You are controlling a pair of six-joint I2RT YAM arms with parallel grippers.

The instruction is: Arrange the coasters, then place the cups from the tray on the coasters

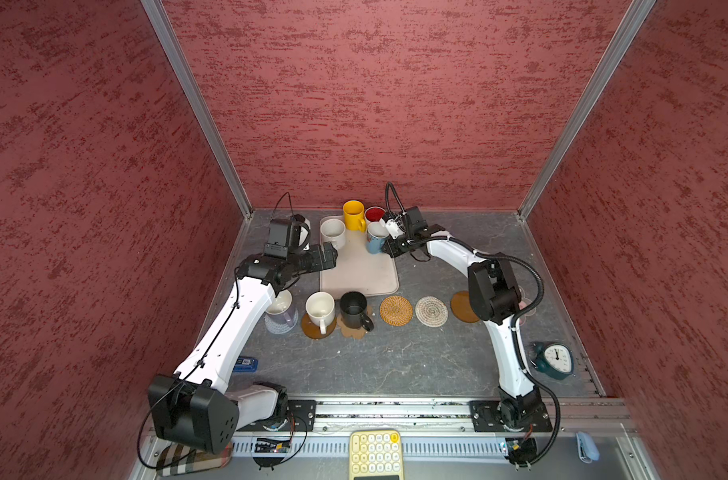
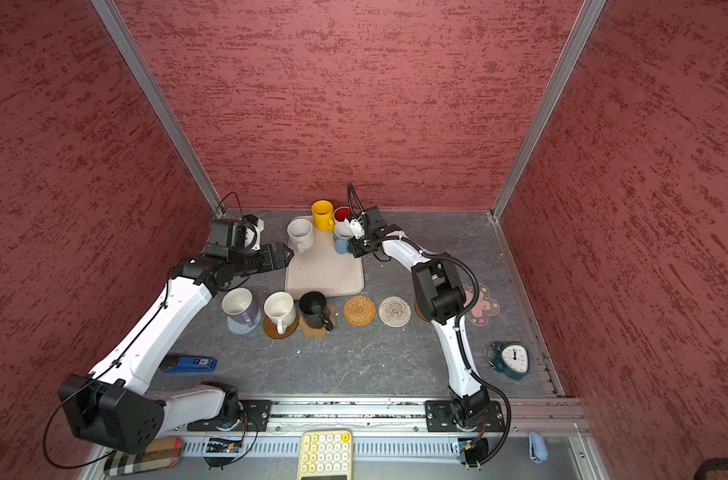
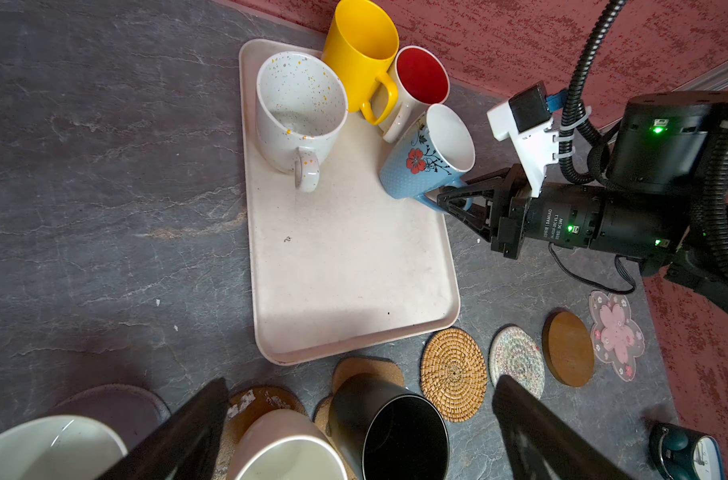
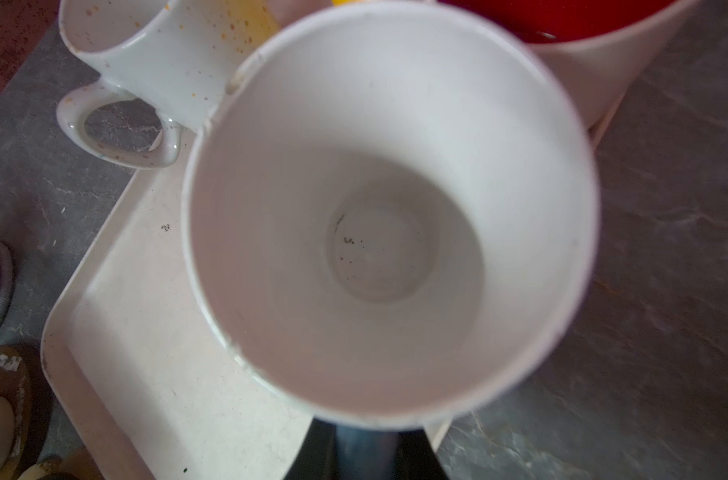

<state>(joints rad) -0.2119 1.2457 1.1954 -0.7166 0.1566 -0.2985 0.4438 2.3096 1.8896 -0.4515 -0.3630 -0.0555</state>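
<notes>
My right gripper [image 3: 453,199] is shut on the handle of the light blue cup [image 3: 420,166], which leans tilted at the tray's [image 1: 366,274] right edge. A speckled white cup [image 1: 333,232], a yellow cup [image 1: 353,214] and a red-inside cup [image 1: 373,215] stand at the tray's back. My left gripper [image 1: 330,254] hangs open over the tray's left rim, holding nothing. In front, a pale cup [image 1: 280,309], a white cup [image 1: 319,309] and a black cup [image 1: 354,309] sit on coasters. The rattan [image 1: 396,310], whitish woven [image 1: 431,311], amber [image 1: 461,307] and pink flower [image 2: 482,305] coasters lie bare.
A teal alarm clock [image 1: 555,359] stands at the front right of the table. A blue stapler [image 2: 189,363] lies at the front left by my left arm. A yellow keypad [image 1: 376,453] rests below the front rail. Red walls close in on three sides.
</notes>
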